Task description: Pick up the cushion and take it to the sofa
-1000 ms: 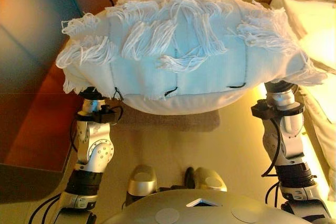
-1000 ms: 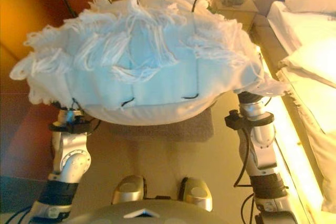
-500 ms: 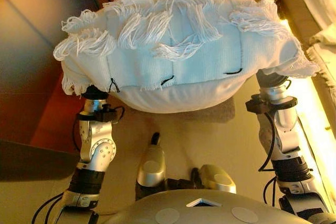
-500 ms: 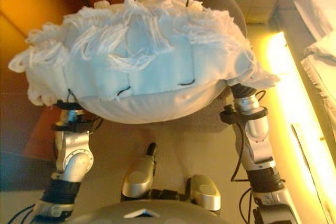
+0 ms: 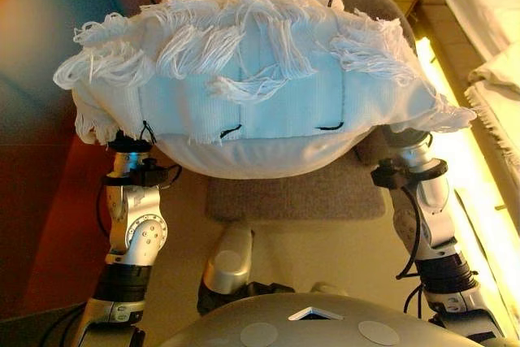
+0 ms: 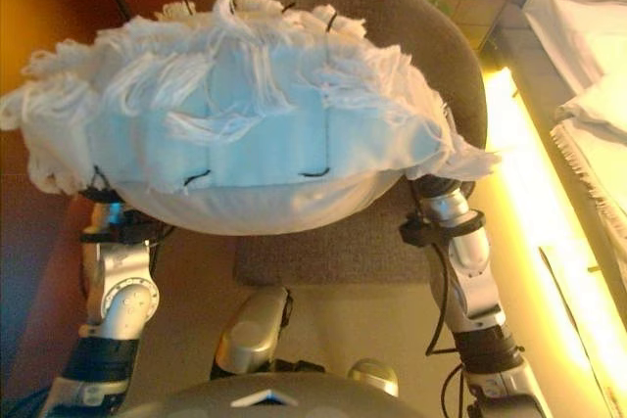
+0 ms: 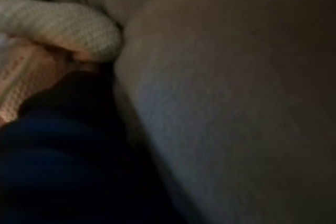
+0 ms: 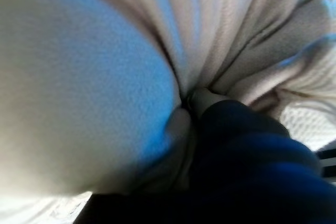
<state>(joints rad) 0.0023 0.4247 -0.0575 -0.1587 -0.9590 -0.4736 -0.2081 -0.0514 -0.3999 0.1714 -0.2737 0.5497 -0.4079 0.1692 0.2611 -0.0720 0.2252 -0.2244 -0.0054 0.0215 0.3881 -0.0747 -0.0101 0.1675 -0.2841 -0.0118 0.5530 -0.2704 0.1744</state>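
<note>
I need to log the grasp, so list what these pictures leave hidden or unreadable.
- Left hand: eye views, hidden under the cushion; its wrist view shows only the dark cover pressed into fabric, so finger state is unreadable.
- Right hand: the same; cushion folds swallow the fingers.
- Round grey seat: mostly covered by the cushion in both eye views.
- Bed: cut off by the right edge.
</note>
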